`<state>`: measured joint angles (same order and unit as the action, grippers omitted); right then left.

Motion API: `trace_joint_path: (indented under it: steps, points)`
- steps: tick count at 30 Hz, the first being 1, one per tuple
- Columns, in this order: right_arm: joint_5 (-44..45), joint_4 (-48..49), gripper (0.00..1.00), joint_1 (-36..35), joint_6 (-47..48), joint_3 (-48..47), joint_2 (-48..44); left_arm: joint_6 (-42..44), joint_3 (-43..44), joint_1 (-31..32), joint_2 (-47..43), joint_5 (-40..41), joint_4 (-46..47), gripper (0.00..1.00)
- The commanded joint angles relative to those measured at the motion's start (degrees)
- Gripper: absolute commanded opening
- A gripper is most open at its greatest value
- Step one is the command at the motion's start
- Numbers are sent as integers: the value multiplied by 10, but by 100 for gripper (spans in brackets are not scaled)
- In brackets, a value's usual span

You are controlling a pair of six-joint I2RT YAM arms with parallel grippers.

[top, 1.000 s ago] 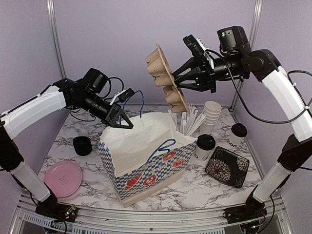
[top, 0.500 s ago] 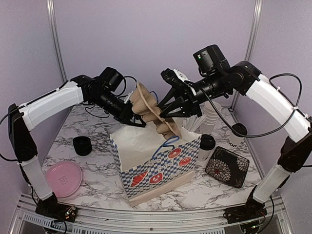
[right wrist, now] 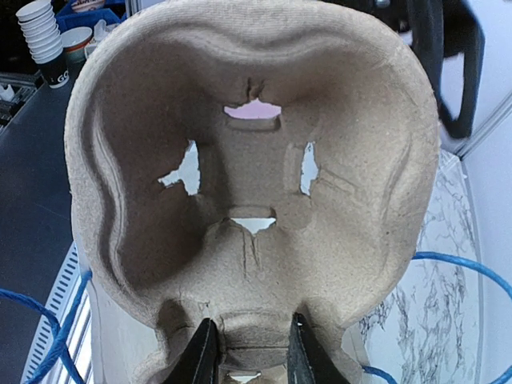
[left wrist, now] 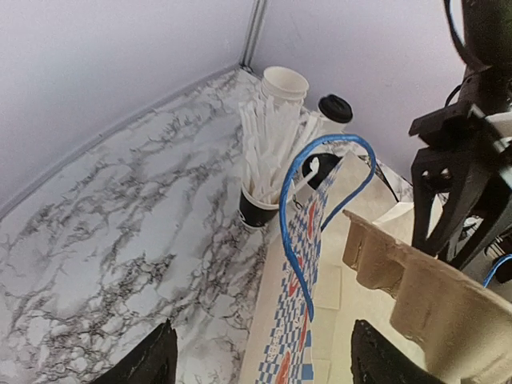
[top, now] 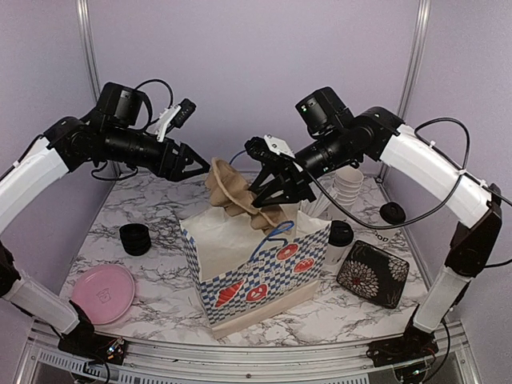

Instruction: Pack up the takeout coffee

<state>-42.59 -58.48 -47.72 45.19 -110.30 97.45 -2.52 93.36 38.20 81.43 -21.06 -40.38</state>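
The brown pulp cup carrier (top: 230, 190) hangs tilted over the mouth of the checkered paper bag (top: 258, 266), its lower end at the bag's rim. My right gripper (top: 270, 186) is shut on the carrier's middle ridge; in the right wrist view the carrier (right wrist: 248, 160) fills the frame, with my right gripper (right wrist: 250, 354) pinching that ridge. Two lidded white coffee cups (top: 338, 240) (top: 391, 217) stand on the table right of the bag. My left gripper (top: 190, 162) is open, up and left of the bag. In the left wrist view nothing lies between the fingers of that gripper (left wrist: 268, 364), and the bag's blue handle (left wrist: 320, 200) loops beyond them.
A black cup of white straws (left wrist: 268, 172) and a stack of white cups (top: 348, 182) stand behind the bag. A low stack of black rings (top: 134, 238) and a pink plate (top: 104, 292) lie at the left. A black patterned dish (top: 372, 274) sits at the front right.
My left gripper has opened, let go of the bag's rim and pulled up and to the left. My right gripper has brought the carrier left and down to the bag's mouth.
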Motion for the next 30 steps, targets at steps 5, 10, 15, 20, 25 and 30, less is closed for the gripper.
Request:
trace_joint_path:
  steps: [5,10,15,20,25,30]
  points:
    - [67,-72,26,-36,49,-12,35,4,-144,-19,-140,205,140,80]
    - [147,-93,27,-80,60,13,38,6,-211,-39,-175,232,198,82]
    - [212,-103,27,-105,46,34,46,11,-213,-48,-164,245,204,82]
    - [253,-121,28,-121,33,58,59,9,-229,-57,-156,246,222,82]
    - [266,-135,29,-130,21,57,85,9,-239,-61,-150,242,227,82]
    - [320,-117,30,-141,-5,82,113,9,-250,-66,-152,239,233,82]
